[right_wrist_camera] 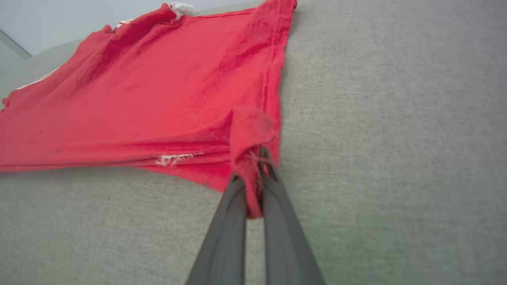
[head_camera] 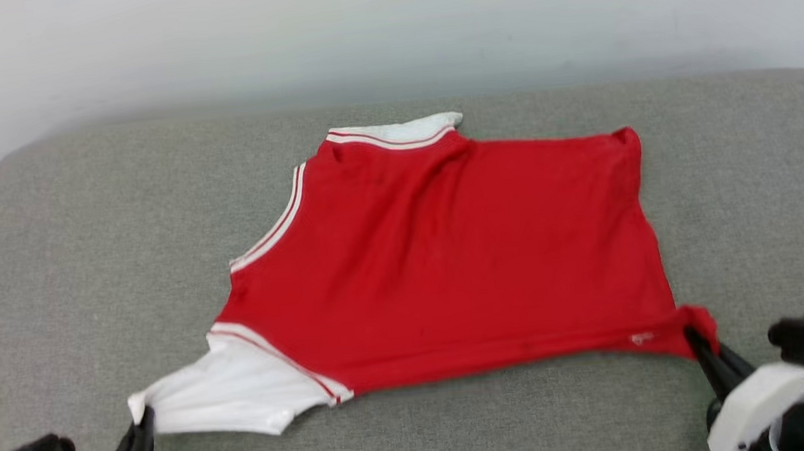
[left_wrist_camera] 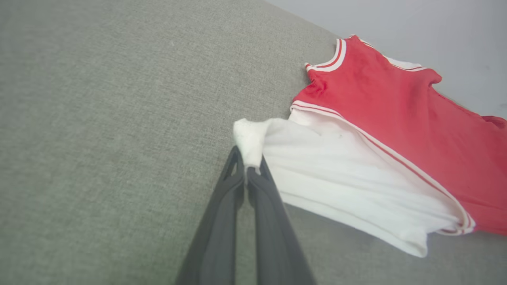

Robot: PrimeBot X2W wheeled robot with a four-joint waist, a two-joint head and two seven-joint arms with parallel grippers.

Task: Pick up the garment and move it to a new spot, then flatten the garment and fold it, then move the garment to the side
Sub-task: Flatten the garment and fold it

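The garment (head_camera: 446, 251), a red jersey with white sleeves and white stripe trim, lies spread on the grey cushion, plain side up. My left gripper (head_camera: 143, 417) at the lower left is shut on the tip of the near white sleeve (left_wrist_camera: 336, 174), pinched at the left gripper's fingertips (left_wrist_camera: 248, 164). At the lower right my right gripper (head_camera: 693, 336) is shut on the garment's red bottom corner (right_wrist_camera: 249, 130); fabric bunches between that right gripper (right_wrist_camera: 253, 166) and hangs down between its fingers. The far white sleeve (head_camera: 409, 129) peeks out at the back.
The grey fabric cushion (head_camera: 80, 276) stretches wide on both sides of the garment. A pale wall (head_camera: 388, 28) rises behind its rounded back edge.
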